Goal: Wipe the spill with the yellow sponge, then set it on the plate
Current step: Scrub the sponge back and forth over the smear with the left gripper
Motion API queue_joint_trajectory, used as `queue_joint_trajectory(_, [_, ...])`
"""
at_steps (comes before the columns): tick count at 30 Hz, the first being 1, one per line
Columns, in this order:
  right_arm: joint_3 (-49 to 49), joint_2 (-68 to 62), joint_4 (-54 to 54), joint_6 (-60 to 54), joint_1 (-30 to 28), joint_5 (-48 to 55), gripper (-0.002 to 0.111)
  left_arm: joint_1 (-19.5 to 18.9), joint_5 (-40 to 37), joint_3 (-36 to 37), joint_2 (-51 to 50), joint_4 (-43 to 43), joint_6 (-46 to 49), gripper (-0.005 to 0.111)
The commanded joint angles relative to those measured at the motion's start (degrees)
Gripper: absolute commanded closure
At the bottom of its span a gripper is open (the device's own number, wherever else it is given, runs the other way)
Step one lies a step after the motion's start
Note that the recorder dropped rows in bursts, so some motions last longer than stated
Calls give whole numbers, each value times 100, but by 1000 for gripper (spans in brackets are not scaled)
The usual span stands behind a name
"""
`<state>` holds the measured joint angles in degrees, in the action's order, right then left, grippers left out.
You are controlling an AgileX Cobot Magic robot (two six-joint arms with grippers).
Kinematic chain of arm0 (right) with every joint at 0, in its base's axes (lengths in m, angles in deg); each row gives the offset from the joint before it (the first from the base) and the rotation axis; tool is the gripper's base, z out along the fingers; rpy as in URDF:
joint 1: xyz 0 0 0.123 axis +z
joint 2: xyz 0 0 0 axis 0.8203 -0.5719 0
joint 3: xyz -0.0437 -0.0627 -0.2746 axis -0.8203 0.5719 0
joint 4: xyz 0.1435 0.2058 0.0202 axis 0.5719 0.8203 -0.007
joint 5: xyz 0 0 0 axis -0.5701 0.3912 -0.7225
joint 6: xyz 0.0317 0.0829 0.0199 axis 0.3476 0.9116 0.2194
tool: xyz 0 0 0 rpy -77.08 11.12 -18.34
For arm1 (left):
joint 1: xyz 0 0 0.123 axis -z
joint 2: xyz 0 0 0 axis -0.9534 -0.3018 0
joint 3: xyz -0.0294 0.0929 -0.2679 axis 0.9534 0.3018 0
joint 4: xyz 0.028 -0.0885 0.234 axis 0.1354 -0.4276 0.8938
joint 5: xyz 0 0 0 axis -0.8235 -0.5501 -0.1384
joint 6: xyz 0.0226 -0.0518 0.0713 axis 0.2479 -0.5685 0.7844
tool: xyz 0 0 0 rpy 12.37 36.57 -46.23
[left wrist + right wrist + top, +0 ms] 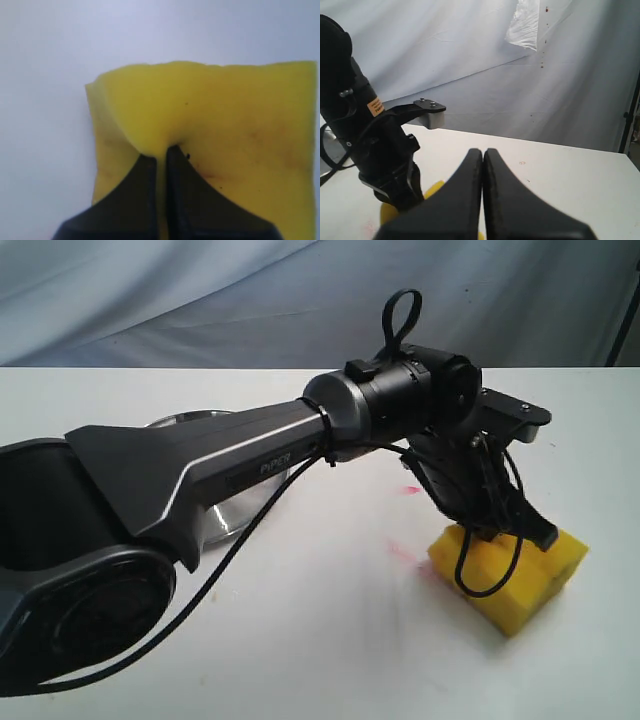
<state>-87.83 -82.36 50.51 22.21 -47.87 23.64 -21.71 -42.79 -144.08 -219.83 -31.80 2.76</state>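
A white table (330,640) fills the near part of the scene, its matte top evenly lit, with only soft, diffuse shadows. Its far edge runs straight across from left to right. Behind it hangs a pale grey-blue cloth backdrop (200,300), creased in long slanting folds, closing off the whole far side. At the far right a thin black pole (622,325) leans up beside the cloth. The right wrist view shows a brighter, crinkled white patch (524,25) high on the backdrop, with a few small reddish specks (546,9) scattered near it.
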Motion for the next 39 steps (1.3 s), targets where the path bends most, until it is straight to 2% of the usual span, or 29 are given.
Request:
queue_joint_trajectory(1, [21,14,-39,2,-47,-17,108,-49,627,31,44,-144,-128,107])
queue_joint_trajectory(13, [21,14,-39,2,-47,-17,108,-763,284,31,44,854,-748,107])
queue_joint_trajectory(18, [21,14,-39,2,-47,-17,108,-949,-195,31,44,1051,-672,107])
queue_joint_trajectory(21, [21,14,-39,2,-47,-17,108,-958,-491,108,44,1052,-322,107])
queue_joint_trajectory(25, [21,14,-39,2,-47,-17,108,-839,-662,340,44,841,69,107])
queue_joint_trajectory(39, [21,14,-39,2,-47,-17,108,159,-547,425,55,198,431,107])
